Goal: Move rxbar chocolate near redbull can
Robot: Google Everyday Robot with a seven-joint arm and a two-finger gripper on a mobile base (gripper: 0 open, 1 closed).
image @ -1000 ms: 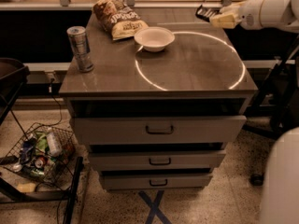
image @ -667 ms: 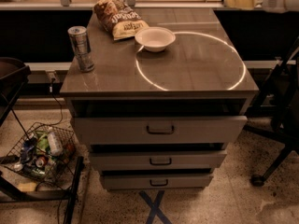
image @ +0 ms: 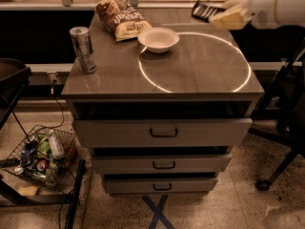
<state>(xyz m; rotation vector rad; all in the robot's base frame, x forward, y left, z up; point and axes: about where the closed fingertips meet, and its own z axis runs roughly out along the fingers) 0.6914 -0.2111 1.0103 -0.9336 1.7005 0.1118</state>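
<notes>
Dropping back to 1 o'clock on the bench (image: 200, 82), your pincer (image: 222, 14) grips the rxbar chocolate (image: 206, 11); the carry to the redbull can (image: 82, 49) at 9 o'clock remains.

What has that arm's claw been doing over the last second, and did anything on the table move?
The claw rose toward the top right, then came back down over the back right corner of the table, with the rxbar chocolate. It has hold of the bar. The redbull can, white bowl and chip bag stayed put.
</notes>
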